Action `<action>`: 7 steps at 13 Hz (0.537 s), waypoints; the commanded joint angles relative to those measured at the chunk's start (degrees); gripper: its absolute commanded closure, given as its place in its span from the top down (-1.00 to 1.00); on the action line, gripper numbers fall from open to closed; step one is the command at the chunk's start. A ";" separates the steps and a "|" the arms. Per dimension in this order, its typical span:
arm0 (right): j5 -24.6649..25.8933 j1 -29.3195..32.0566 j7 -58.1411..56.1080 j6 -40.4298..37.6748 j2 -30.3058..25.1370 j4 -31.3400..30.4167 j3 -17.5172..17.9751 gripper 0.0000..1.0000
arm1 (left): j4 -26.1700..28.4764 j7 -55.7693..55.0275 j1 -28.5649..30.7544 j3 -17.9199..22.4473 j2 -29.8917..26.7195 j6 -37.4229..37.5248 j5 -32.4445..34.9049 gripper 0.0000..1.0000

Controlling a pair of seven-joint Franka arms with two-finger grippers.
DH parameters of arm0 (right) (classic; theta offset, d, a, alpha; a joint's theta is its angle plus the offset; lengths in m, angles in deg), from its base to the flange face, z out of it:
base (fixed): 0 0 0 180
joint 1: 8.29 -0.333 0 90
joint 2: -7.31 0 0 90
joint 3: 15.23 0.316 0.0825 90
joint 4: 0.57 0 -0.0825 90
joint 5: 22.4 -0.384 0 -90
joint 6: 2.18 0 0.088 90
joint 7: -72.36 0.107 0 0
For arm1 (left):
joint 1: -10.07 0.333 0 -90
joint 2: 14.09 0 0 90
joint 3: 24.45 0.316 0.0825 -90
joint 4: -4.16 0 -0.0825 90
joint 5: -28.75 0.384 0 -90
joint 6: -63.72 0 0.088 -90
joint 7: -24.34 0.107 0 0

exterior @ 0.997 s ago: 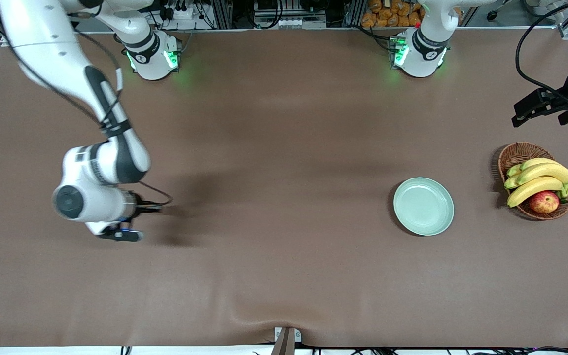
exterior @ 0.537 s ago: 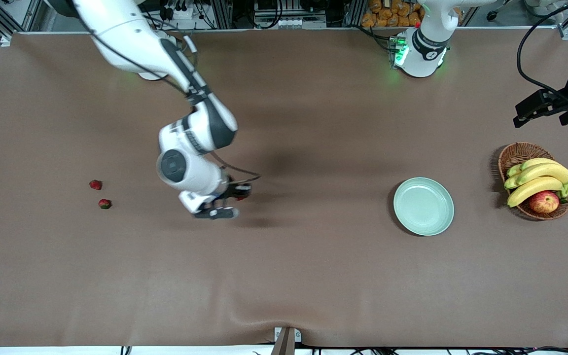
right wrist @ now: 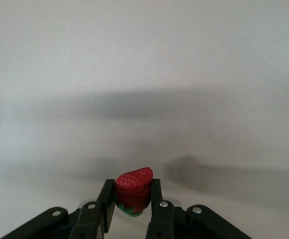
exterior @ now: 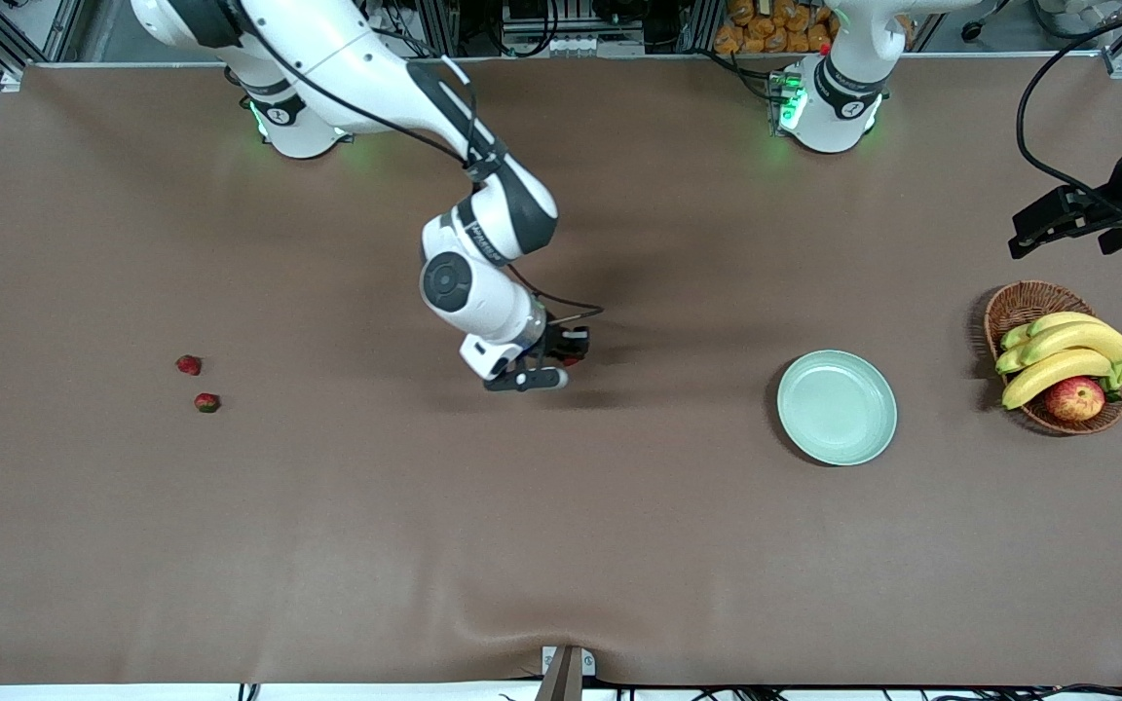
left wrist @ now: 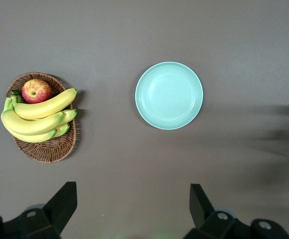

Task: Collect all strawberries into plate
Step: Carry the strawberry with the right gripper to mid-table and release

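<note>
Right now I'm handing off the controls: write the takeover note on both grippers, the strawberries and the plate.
Right gripper: jaws shut on one small red strawberry, carried over bare table mid-way toward the plate.
Left gripper: jaws open, empty, waiting high over its end of the table.
Round pale mint-green plate: holds nothing, beside the brown wicker fruit basket.
Two more strawberries lie close together at the right arm's end.
Done: one picked. Left: place it, fetch two.

Open bench (exterior: 678,467) between the right gripper (exterior: 561,362), jaws clamped on 1 strawberry (right wrist: 133,191), and the plate (exterior: 837,407). Only obstacle near the plate: the fruit basket (exterior: 1028,304) at the left arm's end.
</note>
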 commanded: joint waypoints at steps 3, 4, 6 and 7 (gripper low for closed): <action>-2.13 -3.86 5.26 5.17 6.28 5.63 -1.17 -0.46 | -0.40 -0.42 -0.20 -0.57 0.98 -0.80 -1.27 1.00; -2.04 -3.86 5.26 5.27 6.63 5.63 -1.17 -0.17 | -0.23 -0.51 -0.47 -0.66 1.24 -1.32 -1.35 1.00; -2.13 -3.86 5.26 5.27 6.38 5.63 -1.17 0.46 | -0.22 -0.68 -1.34 -1.01 2.12 -1.33 -1.27 1.00; -2.22 -3.34 5.35 5.27 6.02 5.63 -1.17 0.74 | -0.22 -0.60 -1.52 -1.01 2.65 -1.41 -1.18 1.00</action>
